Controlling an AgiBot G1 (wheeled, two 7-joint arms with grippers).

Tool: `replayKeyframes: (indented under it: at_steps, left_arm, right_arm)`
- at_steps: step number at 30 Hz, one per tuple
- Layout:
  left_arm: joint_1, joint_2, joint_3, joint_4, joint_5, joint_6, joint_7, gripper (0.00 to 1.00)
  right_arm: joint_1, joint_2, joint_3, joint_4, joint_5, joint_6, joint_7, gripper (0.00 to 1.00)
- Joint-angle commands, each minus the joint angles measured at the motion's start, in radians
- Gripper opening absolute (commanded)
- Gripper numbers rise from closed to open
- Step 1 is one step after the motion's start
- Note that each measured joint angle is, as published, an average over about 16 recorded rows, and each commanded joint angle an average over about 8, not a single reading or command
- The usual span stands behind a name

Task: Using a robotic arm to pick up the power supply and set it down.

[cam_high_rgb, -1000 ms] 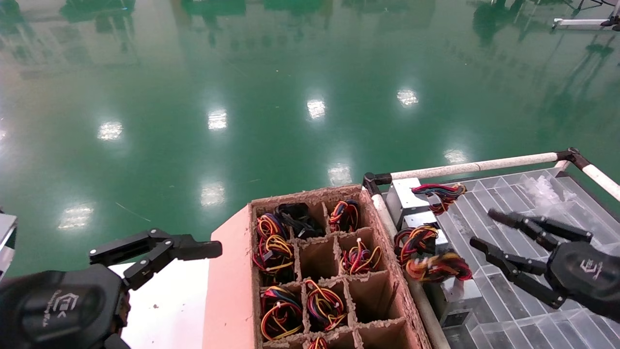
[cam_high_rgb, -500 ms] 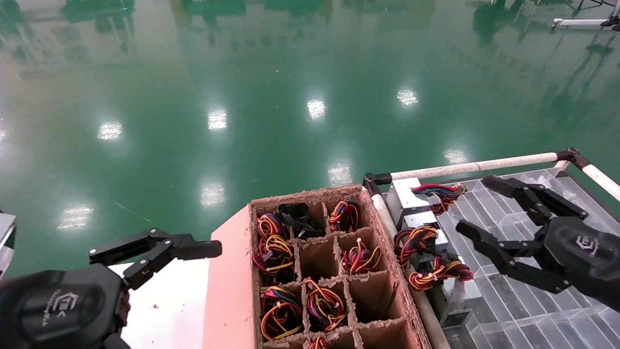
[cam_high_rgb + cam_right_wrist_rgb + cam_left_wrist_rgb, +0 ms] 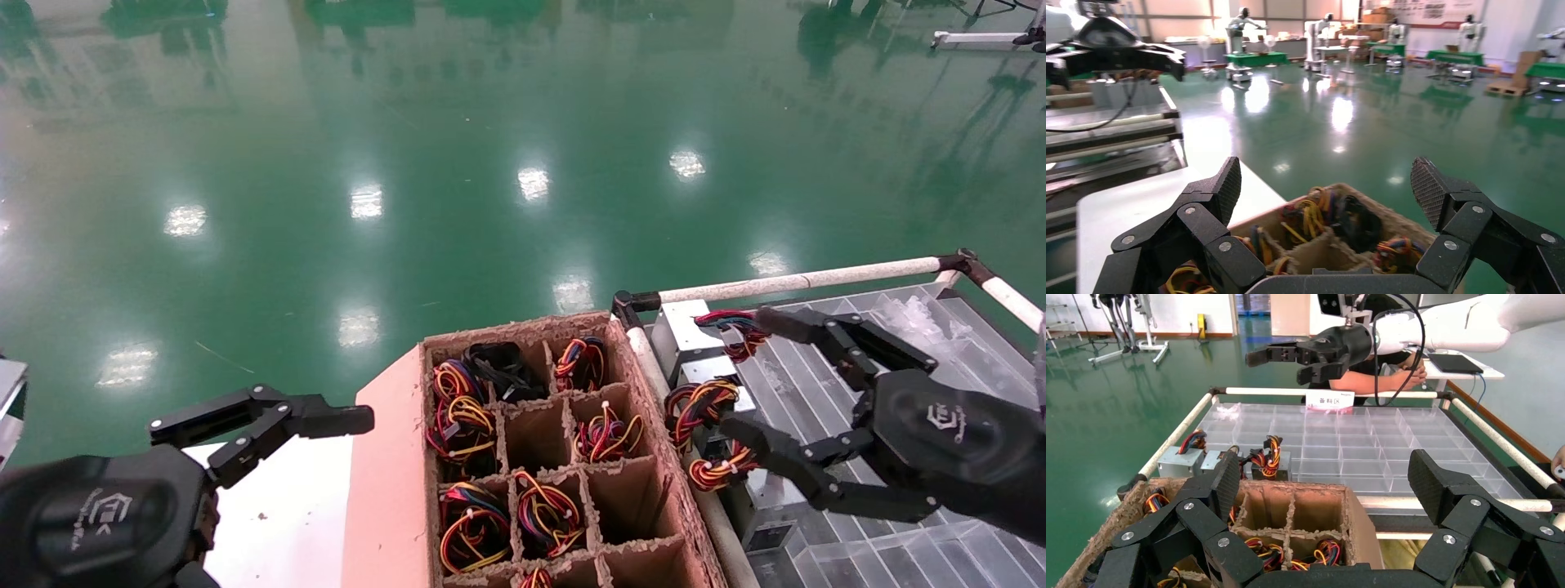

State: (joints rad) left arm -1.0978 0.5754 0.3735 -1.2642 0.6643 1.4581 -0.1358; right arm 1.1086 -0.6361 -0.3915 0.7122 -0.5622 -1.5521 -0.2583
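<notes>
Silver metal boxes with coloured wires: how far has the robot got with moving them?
Looks partly done: three silver-grey metal power supplies with tied wire bundles sit on the clear plastic divided tray, beside the brown divided cardboard box. In hand: nothing; the right gripper hovers open over them, and the left gripper is parked open at the near left. Left: more wire bundles fill several box compartments.

Right hand (image 3: pixel 1324 196), fingers spread, above the power supplies on the clear plastic tray.
</notes>
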Motion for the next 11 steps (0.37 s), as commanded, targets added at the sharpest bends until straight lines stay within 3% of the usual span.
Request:
replayKeyframes:
  at_steps: [1,11]
  left_arm:
    - [0.000,0.000,0.000,0.000,0.000,0.000,0.000,1.00]
    - [0.000,0.000,0.000,0.000,0.000,0.000,0.000,1.00]
  right_arm:
    - [-0.002,0.001,0.006,0.032,-0.009,0.003,0.025,1.00]
    - [-0.010,0.007,0.033,0.167,-0.049,0.017,0.130,1.00]
